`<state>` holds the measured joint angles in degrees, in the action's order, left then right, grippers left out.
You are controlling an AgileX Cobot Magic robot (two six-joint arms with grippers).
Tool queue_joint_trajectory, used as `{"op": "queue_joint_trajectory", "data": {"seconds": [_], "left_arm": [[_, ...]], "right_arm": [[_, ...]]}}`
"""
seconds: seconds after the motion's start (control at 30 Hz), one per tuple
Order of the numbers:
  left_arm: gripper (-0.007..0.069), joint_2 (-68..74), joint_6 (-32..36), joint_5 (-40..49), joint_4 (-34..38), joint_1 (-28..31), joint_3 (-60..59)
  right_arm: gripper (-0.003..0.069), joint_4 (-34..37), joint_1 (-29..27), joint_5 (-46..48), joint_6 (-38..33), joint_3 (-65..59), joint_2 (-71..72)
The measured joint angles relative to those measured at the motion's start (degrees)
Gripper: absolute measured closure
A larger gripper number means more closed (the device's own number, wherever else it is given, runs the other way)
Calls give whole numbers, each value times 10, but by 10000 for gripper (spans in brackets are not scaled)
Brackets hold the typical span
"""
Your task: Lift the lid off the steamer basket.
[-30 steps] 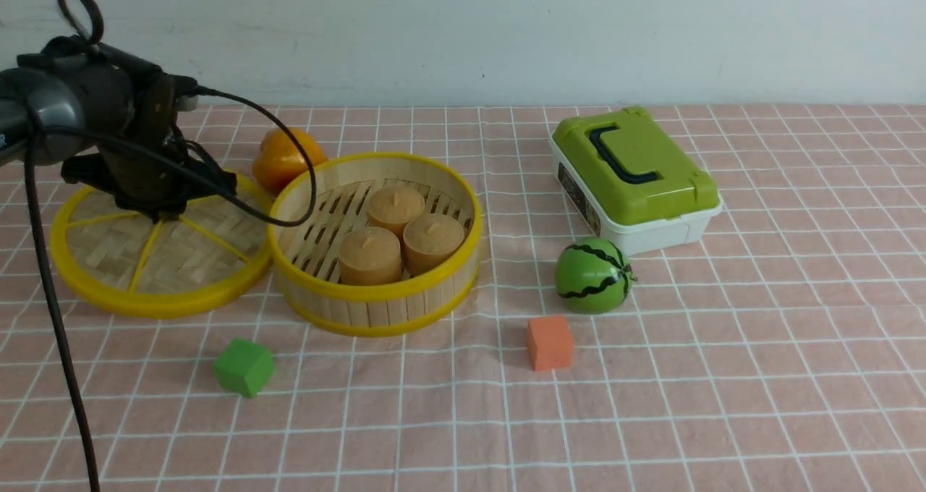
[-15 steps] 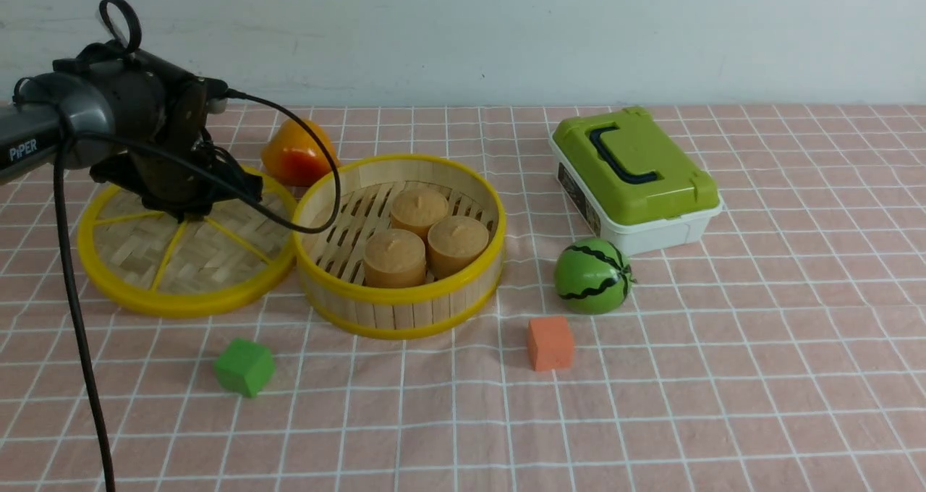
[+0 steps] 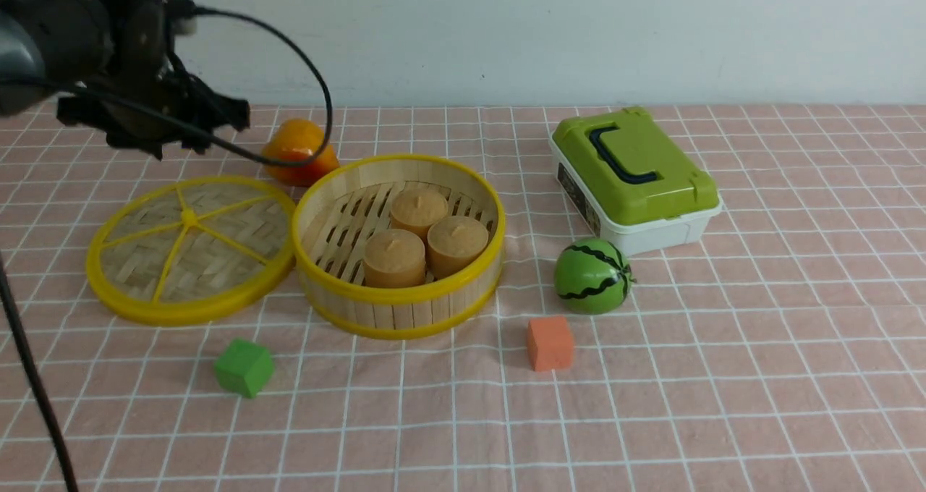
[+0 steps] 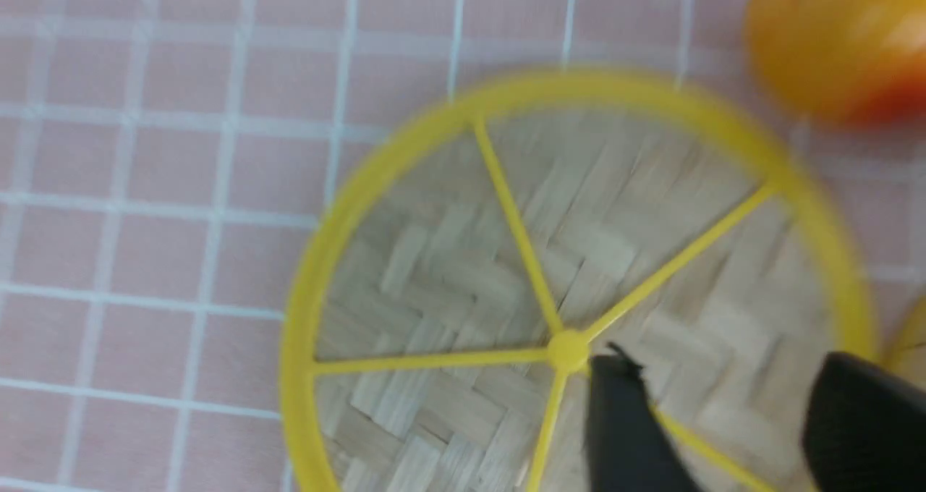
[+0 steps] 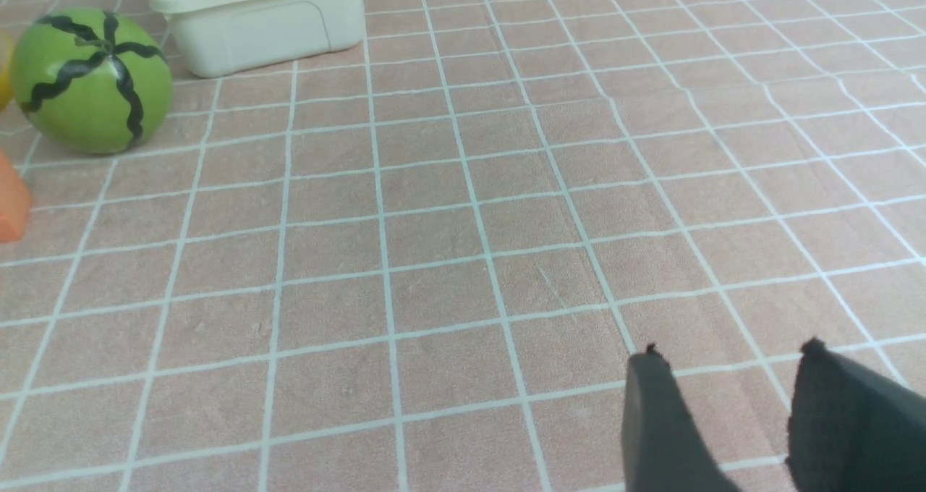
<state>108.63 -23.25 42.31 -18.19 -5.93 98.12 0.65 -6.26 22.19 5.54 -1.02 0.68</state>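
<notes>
The lid [image 3: 189,249], woven bamboo with a yellow rim and spokes, lies flat on the cloth just left of the steamer basket [image 3: 398,311], rim close to rim. The basket stands uncovered with three brown cakes [image 3: 419,235] on its slatted floor. My left gripper [image 3: 163,141] hangs well above the lid's far side. In the left wrist view the left gripper [image 4: 723,362] is open, its dark fingers apart over the lid [image 4: 506,275] beside the centre knob, with nothing between them. My right gripper [image 5: 731,351] is open over bare cloth and is outside the front view.
An orange pepper [image 3: 296,152] sits behind the basket and lid. A white box with a green top [image 3: 633,177] stands at the right, with a toy watermelon [image 3: 592,275] and an orange cube [image 3: 550,342] in front of it. A green cube [image 3: 244,367] lies near the lid's front.
The left gripper has let go of the lid's knob, opened and risen clear. The lid, earlier under the gripper, now lies flat and uncovered beside the basket.
</notes>
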Motion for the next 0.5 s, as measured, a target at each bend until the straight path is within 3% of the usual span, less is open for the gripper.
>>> {"op": "queue_joint_trajectory", "data": {"seconds": [0.13, 0.27, 0.5], "left_arm": [[621, -137, 29, 29, 57, 0, -4], [637, -252, 49, 26, 98, 0, -44], [637, -460, 50, -4, 127, 0, -238]], "right_arm": [[416, 0, 0, 0, 0, 0, 0], [417, 0, 0, 0, 0, 0, 0], [417, 0, 0, 0, 0, 0, 0]]}}
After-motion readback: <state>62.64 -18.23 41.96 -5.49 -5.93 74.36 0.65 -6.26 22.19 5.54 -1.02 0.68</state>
